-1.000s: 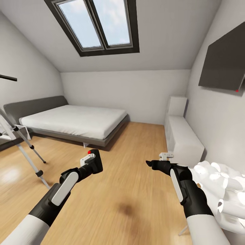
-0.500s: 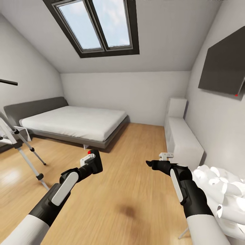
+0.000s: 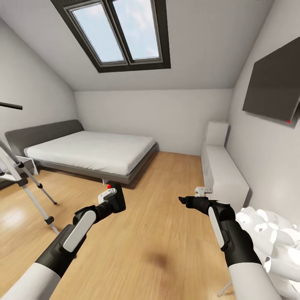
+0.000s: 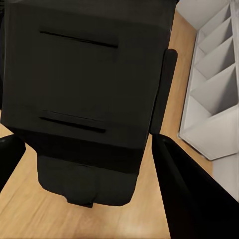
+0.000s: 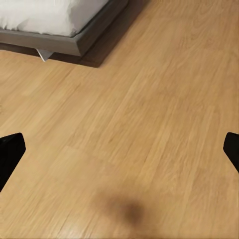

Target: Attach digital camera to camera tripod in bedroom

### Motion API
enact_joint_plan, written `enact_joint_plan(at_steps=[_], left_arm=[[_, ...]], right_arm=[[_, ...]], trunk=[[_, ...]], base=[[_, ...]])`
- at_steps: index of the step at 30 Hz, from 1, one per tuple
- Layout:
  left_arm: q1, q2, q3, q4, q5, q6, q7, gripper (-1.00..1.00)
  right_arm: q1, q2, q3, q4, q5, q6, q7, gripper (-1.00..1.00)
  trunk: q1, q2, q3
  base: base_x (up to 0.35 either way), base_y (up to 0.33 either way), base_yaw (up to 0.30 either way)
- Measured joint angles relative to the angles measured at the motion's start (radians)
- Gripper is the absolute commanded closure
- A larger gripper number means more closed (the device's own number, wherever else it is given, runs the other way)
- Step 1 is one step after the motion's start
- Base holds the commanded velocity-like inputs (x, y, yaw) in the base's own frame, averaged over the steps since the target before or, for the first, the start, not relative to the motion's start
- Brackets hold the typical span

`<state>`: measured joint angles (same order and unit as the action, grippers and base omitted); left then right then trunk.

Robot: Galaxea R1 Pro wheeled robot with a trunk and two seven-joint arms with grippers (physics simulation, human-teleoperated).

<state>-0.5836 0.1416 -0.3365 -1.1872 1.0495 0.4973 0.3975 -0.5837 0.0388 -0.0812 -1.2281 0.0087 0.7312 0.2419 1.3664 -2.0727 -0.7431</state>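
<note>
1. Left gripper is clamped on the digital camera, held low in front of the robot over the wood floor; the cam's red button shows on top.
2. Left wrist view: the black cam body sits between both fingers, jaws pinching it from either side. White shelving stands behind it on the floor.
3. Right gripper is held out fwd at abt the same height, well apart from the left one. Right wrist view: two black fingertips sit at opposite edges w/ only bare floor between, so jaws are spread wide, holding nothing.
4. Camera tripod stands at the far left of the head view, beside the bed's near corner: silver legs, black joints, a black foot on the floor. Its long black handle sticks out higher up. Well apart from the cam.
5. Bedroom: low grey-framed bed w/ white mattress against the left wall, dark-framed skylight in the sloped ceiling.
6. Right side: low white cabinet along the wall, dark wall panel above w/ a small red dot at its lower corner.
7. White lumpy shape at lower right beside the right arm; can't tell what it is.
</note>
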Motion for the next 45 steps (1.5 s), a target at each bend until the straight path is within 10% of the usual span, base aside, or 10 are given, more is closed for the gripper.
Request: enact_joint_plan(at_steps=[45], left_arm=[[0.000,0.000,0.000,0.002,0.015,0.000,-0.003,1.00]], right_arm=[[0.000,-0.001,0.001,0.031,0.002,-0.007,0.001,-1.00]], trunk=[[-0.173,0.315,0.141]], base=[[0.000,0.000,0.000]])
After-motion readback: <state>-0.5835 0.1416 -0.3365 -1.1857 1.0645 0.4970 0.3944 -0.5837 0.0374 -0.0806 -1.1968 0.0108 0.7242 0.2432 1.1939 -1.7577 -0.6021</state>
